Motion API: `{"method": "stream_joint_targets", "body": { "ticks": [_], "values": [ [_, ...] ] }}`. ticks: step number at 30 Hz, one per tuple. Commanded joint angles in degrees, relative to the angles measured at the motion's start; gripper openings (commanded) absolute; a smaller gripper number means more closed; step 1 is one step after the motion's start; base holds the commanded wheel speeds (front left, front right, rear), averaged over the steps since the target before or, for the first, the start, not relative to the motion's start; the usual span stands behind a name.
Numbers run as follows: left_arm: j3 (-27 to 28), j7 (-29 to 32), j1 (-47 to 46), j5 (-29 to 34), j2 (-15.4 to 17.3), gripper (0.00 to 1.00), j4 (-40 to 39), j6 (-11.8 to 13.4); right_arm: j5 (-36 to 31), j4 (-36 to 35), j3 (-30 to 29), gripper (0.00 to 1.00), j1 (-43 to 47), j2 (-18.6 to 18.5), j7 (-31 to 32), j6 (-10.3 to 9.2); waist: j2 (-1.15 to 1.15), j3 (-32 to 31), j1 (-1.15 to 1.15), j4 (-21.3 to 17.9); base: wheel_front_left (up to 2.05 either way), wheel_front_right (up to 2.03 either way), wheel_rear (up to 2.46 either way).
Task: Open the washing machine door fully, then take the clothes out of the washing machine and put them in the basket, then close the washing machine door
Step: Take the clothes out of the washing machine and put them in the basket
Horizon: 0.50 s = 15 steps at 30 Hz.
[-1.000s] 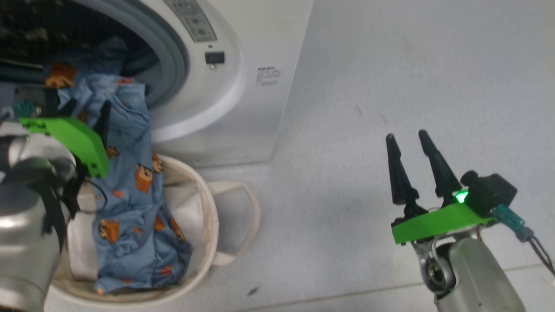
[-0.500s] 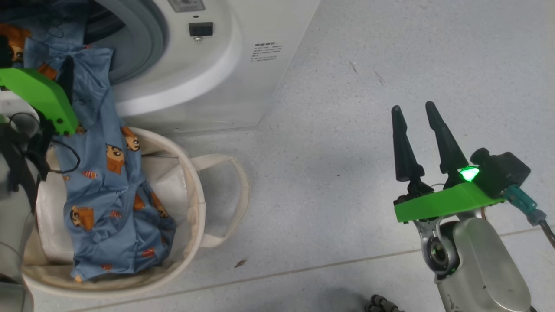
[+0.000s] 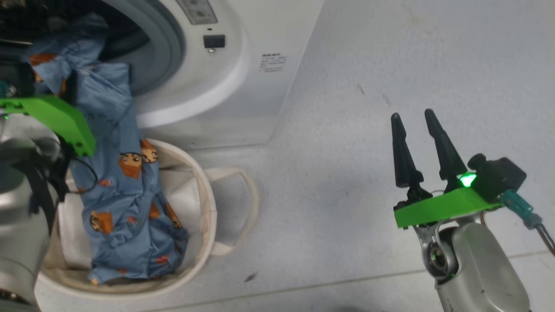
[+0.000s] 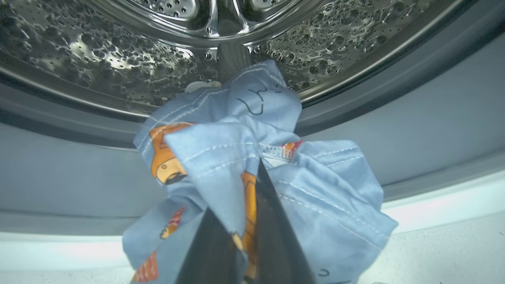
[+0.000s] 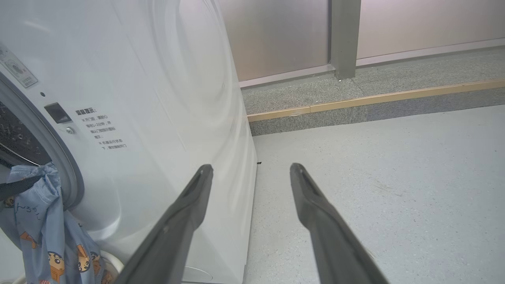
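- Left gripper [image 4: 254, 185]: fingers pressed together on a fold of the garment [image 3: 125, 195], just in front of the washing machine [image 3: 243, 86] opening.
- Garment position: the upper end is bunched at the pinch, before the steel drum [image 4: 118, 51]. The rest hangs down, and the lower part is heaped inside the basket [image 3: 208, 203] on its white lining.
- Right gripper [image 3: 412, 117]: fingers spread, holding nothing, over bare floor [image 3: 347, 173], well apart from the basket.
- Risk, misplaced release: the pinch appears to sit nearer the machine than the basket's middle. If let go here, the upper end could drape over the rim or catch on the grey ring [image 3: 171, 47].
- Risk, early slip: only a fold is held. Thin cloth under its own hanging weight may slide free before the arm is centred.
- Risk, clinging: fabric wrapped round a finger could be lifted back out as the arm withdraws.
- Risk, basket shift: the basket is soft, and a pull on the cloth or a brush from the forearm could tip or move it.
- Risk, trapped cloth: any tail left at the opening would be caught when the door is shut.
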Motion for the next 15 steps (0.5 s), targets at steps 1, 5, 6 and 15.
{"method": "stream_joint_targets", "body": {
  "ticks": [1, 5, 6, 15],
  "values": [
    [0.3, -2.4, 0.5, -0.6, 2.7, 0.0, -2.0, 0.1, -0.3, -1.2, 1.1, 1.0, 1.4, 0.1, -0.5, 0.43, 0.0, -2.1, -0.01, 0.9, 0.0, 0.0, 0.0],
    [-1.1, -5.7, 4.4, -1.8, 3.0, 0.0, -4.1, 0.1, -0.7, -0.4, 1.0, 1.0, 2.6, 0.1, -0.5, 0.43, 0.0, -5.2, -0.01, 2.1, 0.0, 0.0, 0.0],
    [-1.3, -6.4, 5.4, -1.8, 3.2, 0.0, -4.6, 0.1, -0.7, -0.3, 0.8, 1.0, 2.9, 0.1, -0.5, 0.43, 0.0, -6.0, -0.01, 2.5, 0.0, 0.0, 0.0],
    [4.4, -8.1, 17.5, -3.3, 3.9, 0.0, -15.9, 2.1, -0.9, 1.2, 1.3, 1.0, 5.7, 0.1, -0.5, 0.43, 0.0, -11.9, -0.01, 5.0, 0.0, 0.0, 0.0]
  ]
}}
